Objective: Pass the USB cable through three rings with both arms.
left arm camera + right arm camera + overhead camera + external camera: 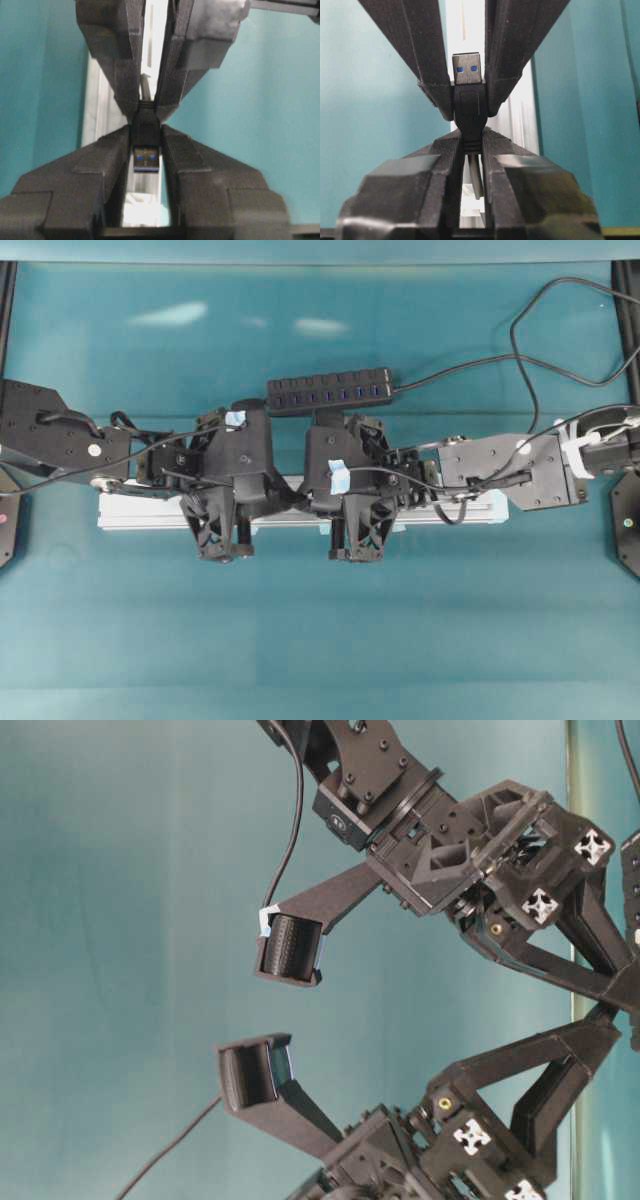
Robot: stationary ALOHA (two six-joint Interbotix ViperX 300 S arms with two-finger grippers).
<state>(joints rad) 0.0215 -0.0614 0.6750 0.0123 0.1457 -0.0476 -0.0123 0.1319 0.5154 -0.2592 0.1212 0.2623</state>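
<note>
USB cable (470,107) plug clamped between both hands' fingertips.

Matt black plastic USB cable (469,107) plug, shiny metal tip; brushed silver aluminium rail (130,512); matt ribbed gripper fingers (125,75); smooth teal table (320,640).

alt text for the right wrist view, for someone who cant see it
A small black rectangular USB plug with blue inside its metal end sits pinched between two black pincers meeting tip to tip over a silver aluminium rail. The right pincer at the bottom grips its rear, cord trailing below; teal table fills both sides.
</note>
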